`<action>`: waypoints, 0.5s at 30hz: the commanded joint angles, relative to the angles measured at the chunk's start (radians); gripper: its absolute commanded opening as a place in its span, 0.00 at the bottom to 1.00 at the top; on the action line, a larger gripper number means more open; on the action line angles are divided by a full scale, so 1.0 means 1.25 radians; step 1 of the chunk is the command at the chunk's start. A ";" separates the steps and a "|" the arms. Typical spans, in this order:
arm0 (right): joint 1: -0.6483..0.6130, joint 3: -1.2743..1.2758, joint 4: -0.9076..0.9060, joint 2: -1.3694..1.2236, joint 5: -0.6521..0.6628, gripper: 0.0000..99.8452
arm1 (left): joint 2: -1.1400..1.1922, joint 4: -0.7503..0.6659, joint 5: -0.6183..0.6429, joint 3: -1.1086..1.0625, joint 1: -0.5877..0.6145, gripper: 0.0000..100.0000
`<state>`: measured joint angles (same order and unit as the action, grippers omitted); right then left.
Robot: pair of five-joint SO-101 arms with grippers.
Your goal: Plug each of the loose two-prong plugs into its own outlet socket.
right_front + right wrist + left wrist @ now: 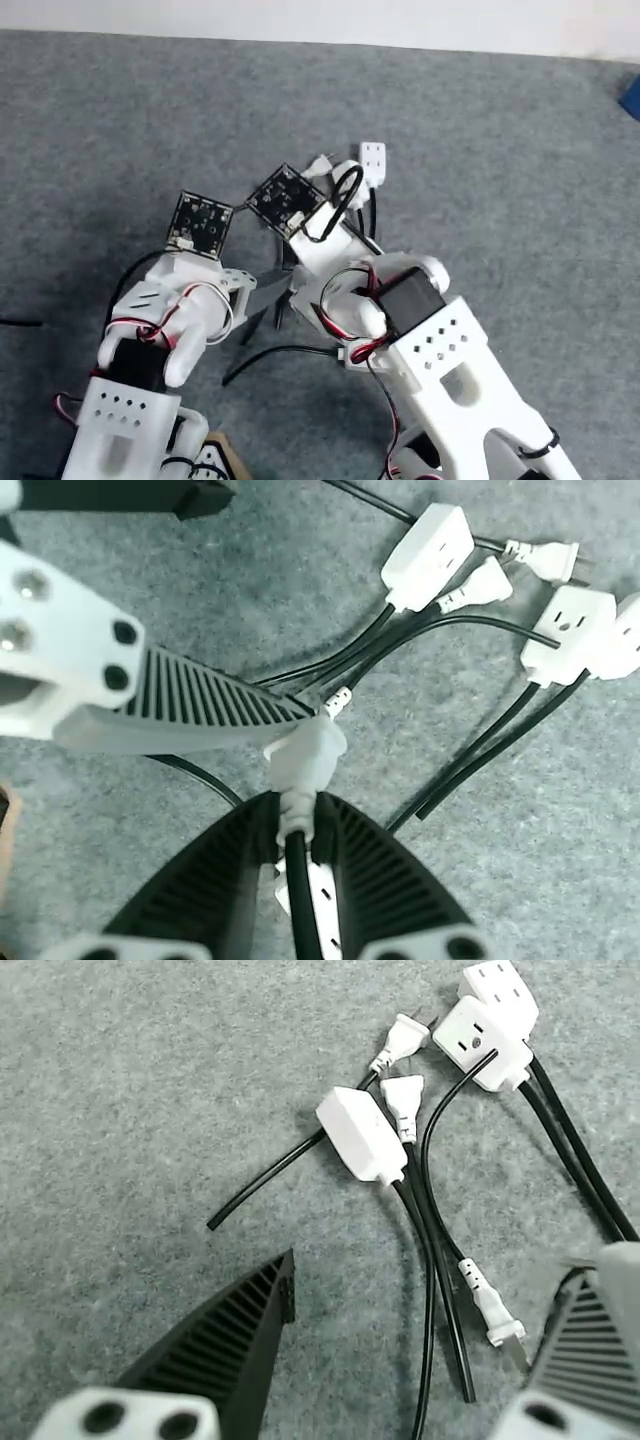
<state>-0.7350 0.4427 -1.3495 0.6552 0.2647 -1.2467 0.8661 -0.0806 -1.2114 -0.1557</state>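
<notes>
Right wrist view shows right end effector (298, 815) clamping a plug (305, 755); left end effector (437, 1290) gapes.

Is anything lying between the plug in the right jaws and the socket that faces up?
Only black cables lie on the carpet between the plug and that socket, one ending at the socket's edge. One left jaw sits beside the plug.
</notes>
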 commanded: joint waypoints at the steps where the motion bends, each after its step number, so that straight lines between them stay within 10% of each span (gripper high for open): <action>1: -0.007 -0.050 -0.001 0.012 -0.018 0.01 | -0.007 -0.009 -0.018 -0.001 -0.025 0.40; 15: 0.188 -0.051 -0.134 -0.180 -0.087 0.01 | -0.007 -0.050 -0.014 -0.010 0.084 0.38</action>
<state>-0.5294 0.4350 -1.4615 0.4879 0.1895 -1.2467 0.8247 -0.0974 -1.2313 -0.0744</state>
